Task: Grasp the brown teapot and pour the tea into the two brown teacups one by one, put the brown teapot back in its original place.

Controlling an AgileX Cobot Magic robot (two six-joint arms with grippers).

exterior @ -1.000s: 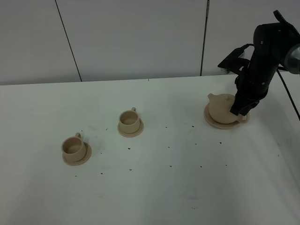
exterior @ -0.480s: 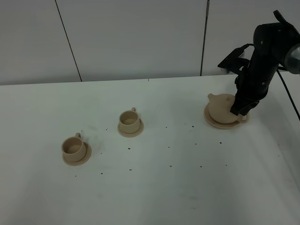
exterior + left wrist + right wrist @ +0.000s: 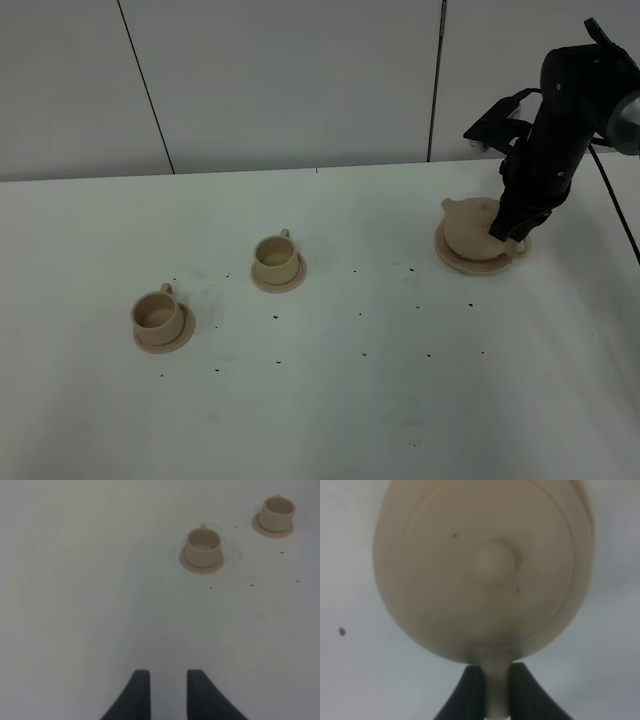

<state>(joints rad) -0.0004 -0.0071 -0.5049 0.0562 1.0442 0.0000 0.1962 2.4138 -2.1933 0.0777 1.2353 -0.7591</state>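
Observation:
The brown teapot [image 3: 468,228] sits on or just above its wide saucer [image 3: 458,262] at the right of the table; I cannot tell whether they touch. My right gripper [image 3: 510,232] is shut on the teapot's loop handle. The right wrist view shows the lid and knob [image 3: 492,562] from above, with the gripper [image 3: 496,672] pinching the handle. The two brown teacups stand on their small saucers, one front left [image 3: 157,315] and one mid-left [image 3: 273,257]. They also show in the left wrist view [image 3: 203,545] [image 3: 278,509]. My left gripper [image 3: 168,672] is empty over bare table, its jaws a narrow gap apart.
The white table [image 3: 350,410] carries several small dark specks [image 3: 362,314]. A grey panelled wall [image 3: 300,80] stands behind it. The right arm's cable [image 3: 612,200] hangs at the far right edge.
My right arm has risen slightly with the teapot handle in its grip, and the teapot has shifted a little up and left. The cups have not moved.

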